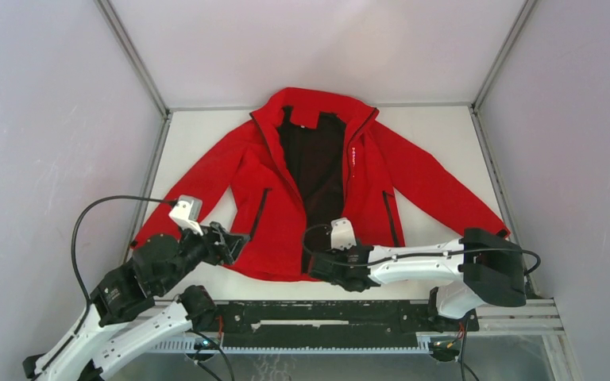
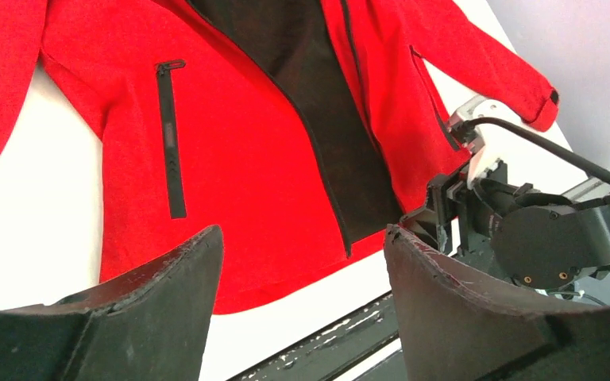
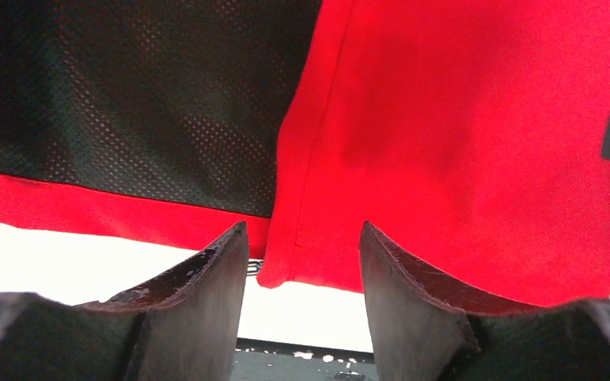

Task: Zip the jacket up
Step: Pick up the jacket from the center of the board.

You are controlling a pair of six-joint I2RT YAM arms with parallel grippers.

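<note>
You see the large bright red fabric jacket (image 1: pixel 262 198) lying flat and unzipped on the white tabletop (image 1: pixel 206 143), its black lining showing. Your left gripper (image 2: pixel 303 230) hangs open near its hem. Your right gripper (image 3: pixel 303 225), jaws apart, faces the hem's front corner and holds nothing.

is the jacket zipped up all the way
No, the jacket lies open down the front, with its black lining showing between the two red panels.
</note>
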